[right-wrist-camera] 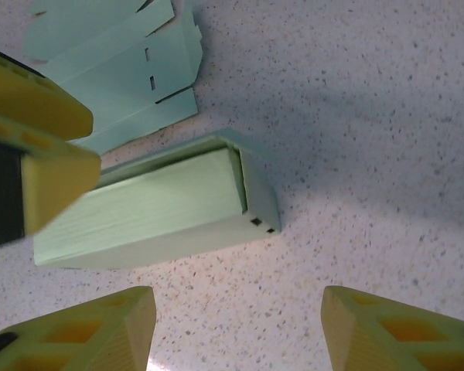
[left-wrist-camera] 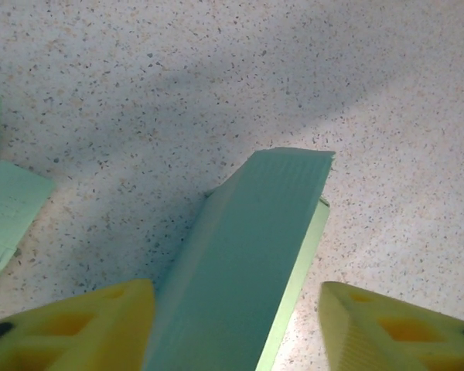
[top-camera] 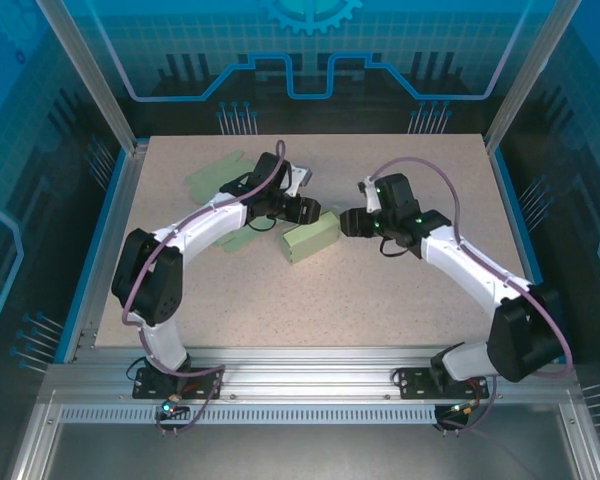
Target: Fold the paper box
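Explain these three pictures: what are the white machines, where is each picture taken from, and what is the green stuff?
They are two robot arms bolted to a table, each ending in a gripper with two yellow fingers. One picture looks down from above and behind them; the other two come from cameras on the wrists, so the fingers show at the bottom. On the table lies a green paper box, folded into shape, with flat green sheets beyond it. The left gripper is open above the box's end; the right gripper is open just short of it. Nothing is held.
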### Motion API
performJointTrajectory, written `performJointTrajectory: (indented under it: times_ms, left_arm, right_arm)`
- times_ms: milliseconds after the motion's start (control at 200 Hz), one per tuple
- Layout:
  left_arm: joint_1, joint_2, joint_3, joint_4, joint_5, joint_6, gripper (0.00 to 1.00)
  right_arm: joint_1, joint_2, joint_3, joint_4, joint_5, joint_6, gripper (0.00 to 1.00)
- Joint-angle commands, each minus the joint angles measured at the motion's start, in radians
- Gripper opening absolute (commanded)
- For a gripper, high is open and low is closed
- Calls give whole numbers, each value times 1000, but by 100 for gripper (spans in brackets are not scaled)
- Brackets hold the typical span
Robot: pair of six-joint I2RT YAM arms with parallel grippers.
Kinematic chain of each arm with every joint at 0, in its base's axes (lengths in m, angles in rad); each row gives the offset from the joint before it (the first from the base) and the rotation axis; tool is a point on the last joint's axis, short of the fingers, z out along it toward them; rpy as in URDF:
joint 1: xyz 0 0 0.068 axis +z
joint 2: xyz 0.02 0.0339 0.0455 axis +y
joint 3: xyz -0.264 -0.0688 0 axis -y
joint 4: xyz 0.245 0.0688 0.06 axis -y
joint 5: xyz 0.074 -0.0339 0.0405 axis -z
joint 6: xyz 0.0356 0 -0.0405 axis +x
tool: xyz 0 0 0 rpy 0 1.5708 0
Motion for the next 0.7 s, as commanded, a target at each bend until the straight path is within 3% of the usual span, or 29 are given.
performJointTrajectory:
  times_ms: [0,85,170,355,695]
  left_arm:
    - [5,-3,25,-31,16,124,70]
    - [2,-37,-19,9,23,225,81]
    - [-1,-62,-52,10,26,348,99]
    - [-34,-39,-64,-53,-32,518,99]
    - [-53,20,-40,-85,-96,541,99]
  right_arm:
    - [-21,64,87,-83,-24,-109,59]
    - [-38,101,141,-107,-47,-159,59]
    - [-64,136,180,-127,-92,-197,59]
    - [-93,215,249,-158,-171,-268,56]
    - [-96,351,336,-172,-200,-338,55]
